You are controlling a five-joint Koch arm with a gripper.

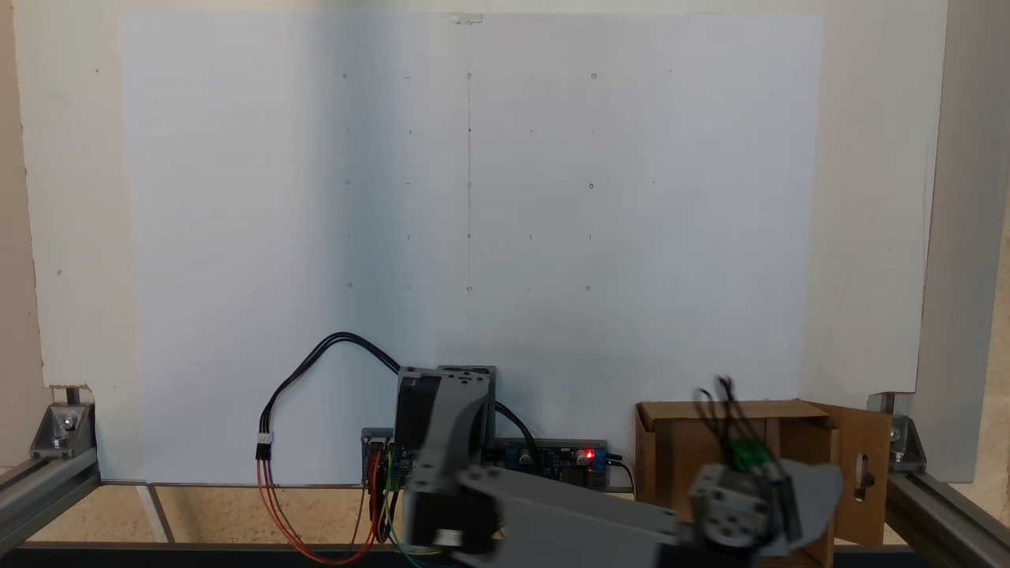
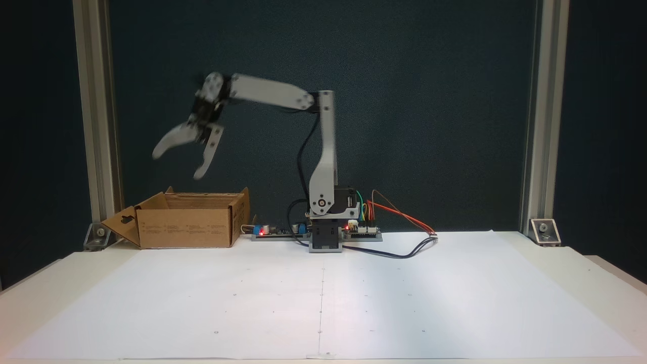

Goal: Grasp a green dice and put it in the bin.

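Observation:
The bin point(image 2: 187, 227), an open brown cardboard box with a slotted flap point(image 1: 864, 473), stands beside the arm's base. My gripper point(image 2: 177, 165) hangs a good way above its opening, jaws part open, with nothing seen between them. From above, the arm's wrist point(image 1: 726, 505) reaches over the bin point(image 1: 710, 412). The green dice point(image 1: 750, 455) shows as a blurred green patch just past the wrist, within the box's outline. I cannot tell whether it is dropping or lying on the box floor.
A white paper sheet point(image 2: 323, 298) marked with small dots covers the table. Controller boards point(image 2: 275, 231) with lit red lights and looping cables point(image 1: 316, 355) sit by the arm's base point(image 2: 326, 237). Aluminium frame posts point(image 2: 96, 116) stand at both sides.

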